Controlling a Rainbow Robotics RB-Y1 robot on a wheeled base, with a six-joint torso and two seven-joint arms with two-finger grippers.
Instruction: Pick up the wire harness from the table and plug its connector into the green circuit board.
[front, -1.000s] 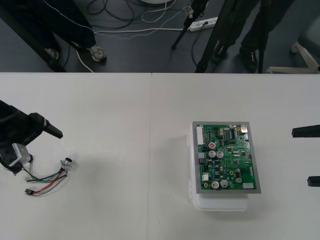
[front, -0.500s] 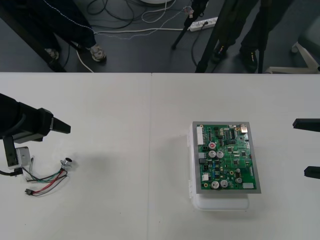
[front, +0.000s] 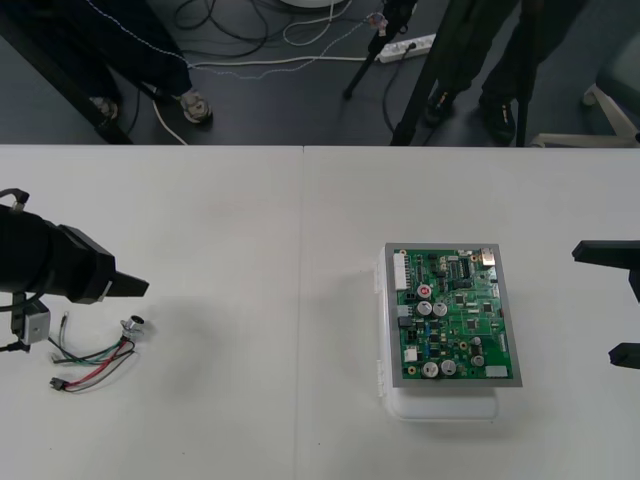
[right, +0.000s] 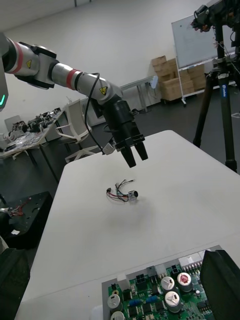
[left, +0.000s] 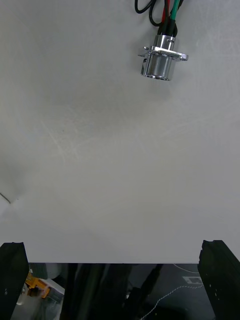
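Observation:
The wire harness (front: 95, 355) lies on the table at the left, its round metal socket (front: 133, 324) toward the board and its small black plug (front: 58, 385) at the near end. My left gripper (front: 126, 287) hovers just above and behind it, open, holding nothing. In the left wrist view the socket (left: 160, 60) stands ahead of the open fingers (left: 220, 277), with red, green and black wires behind it. The green circuit board (front: 452, 312) sits on its white base right of centre. My right gripper (front: 600, 302) waits open at the table's right edge. The right wrist view shows the left gripper (right: 135, 154) above the harness (right: 122, 192).
A wide stretch of bare table (front: 270, 320) separates the harness from the board. Tripod legs and cables stand on the dark floor (front: 300, 90) beyond the far edge. The board lies well to the left of the right fingers (right: 225, 285).
My left gripper has swung rightward and lower, toward the spot over the harness's socket. The right gripper has edged slightly inward. The harness has not moved.

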